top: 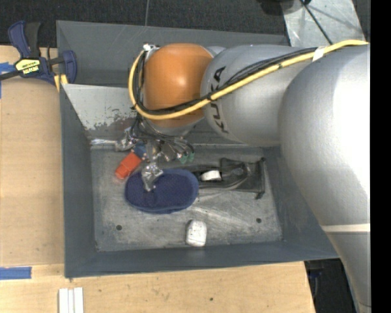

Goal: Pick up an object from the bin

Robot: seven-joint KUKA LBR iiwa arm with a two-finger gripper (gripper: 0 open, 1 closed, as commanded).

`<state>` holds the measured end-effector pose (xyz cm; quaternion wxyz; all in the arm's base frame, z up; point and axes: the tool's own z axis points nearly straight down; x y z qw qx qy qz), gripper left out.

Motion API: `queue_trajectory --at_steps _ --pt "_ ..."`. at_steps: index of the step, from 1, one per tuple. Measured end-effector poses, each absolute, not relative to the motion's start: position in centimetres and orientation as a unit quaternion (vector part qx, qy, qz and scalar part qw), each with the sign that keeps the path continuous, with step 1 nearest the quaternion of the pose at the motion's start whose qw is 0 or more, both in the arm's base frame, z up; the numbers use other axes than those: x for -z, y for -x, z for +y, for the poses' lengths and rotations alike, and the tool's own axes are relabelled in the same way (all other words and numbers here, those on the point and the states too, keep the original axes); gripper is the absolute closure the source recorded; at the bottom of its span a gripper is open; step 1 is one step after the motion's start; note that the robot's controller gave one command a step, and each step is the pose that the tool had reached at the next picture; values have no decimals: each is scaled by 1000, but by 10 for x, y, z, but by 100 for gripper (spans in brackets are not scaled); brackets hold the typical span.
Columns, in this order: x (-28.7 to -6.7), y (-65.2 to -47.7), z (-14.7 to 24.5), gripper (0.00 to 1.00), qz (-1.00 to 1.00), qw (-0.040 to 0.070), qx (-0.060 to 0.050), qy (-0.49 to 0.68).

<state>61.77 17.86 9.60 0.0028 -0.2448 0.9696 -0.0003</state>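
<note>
Four loose things lie on the floor of the grey bin (78,207) in the camera view. A dark blue, rounded soft pad (173,194) sits near the middle. A small orange piece (125,167) lies just beside its upper left. A black, long-shaped object (244,178) lies to its right, and a small whitish block (196,233) rests apart near the front wall. The arm (260,103) reaches in from the right, with its orange cover (173,77) and a yellow cable (247,77) over the back of the bin. The gripper (150,175) points down at the upper left edge of the blue pad, at or just on its surface. Whether the gripper is open or closed cannot be told, and nothing is seen held in it
</note>
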Motion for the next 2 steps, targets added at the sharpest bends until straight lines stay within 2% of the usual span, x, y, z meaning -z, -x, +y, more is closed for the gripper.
queue_trajectory --at_steps 1,2 --pt "-98 -620 180 100 970 9 -2 243" --pt "-228 -598 186 100 971 6 0 239"
